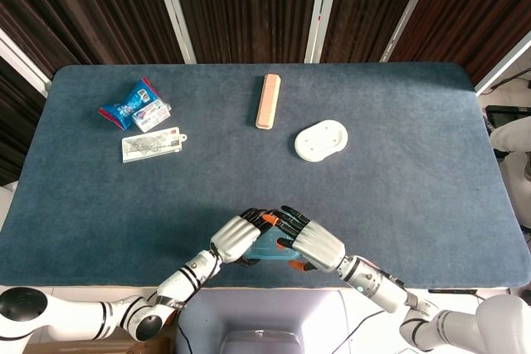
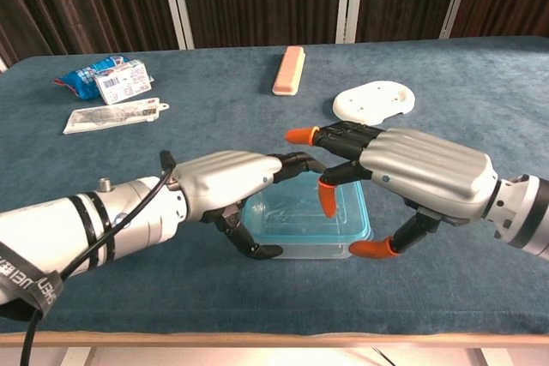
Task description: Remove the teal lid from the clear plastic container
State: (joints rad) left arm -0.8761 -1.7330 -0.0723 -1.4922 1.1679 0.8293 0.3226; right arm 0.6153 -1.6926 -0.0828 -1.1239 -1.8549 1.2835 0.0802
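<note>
The clear plastic container (image 2: 302, 248) with its teal lid (image 2: 296, 214) stands near the table's front edge, between my two hands. My left hand (image 2: 225, 183) grips its left end, fingers curled over the far rim and thumb against the near wall. My right hand (image 2: 420, 174) hovers over the right end with its orange-tipped fingers spread. One fingertip (image 2: 326, 204) rests on the lid and the thumb tip lies by the front right corner. In the head view the left hand (image 1: 236, 238) and right hand (image 1: 309, 246) cover most of the lid (image 1: 267, 248).
A white oval dish (image 2: 375, 100) lies behind my right hand and a peach-coloured bar (image 2: 289, 69) sits further back. Blue snack packets (image 2: 96, 77) and a flat white packet (image 2: 111, 115) are at the far left. The table's front edge (image 2: 274, 321) runs just below the container.
</note>
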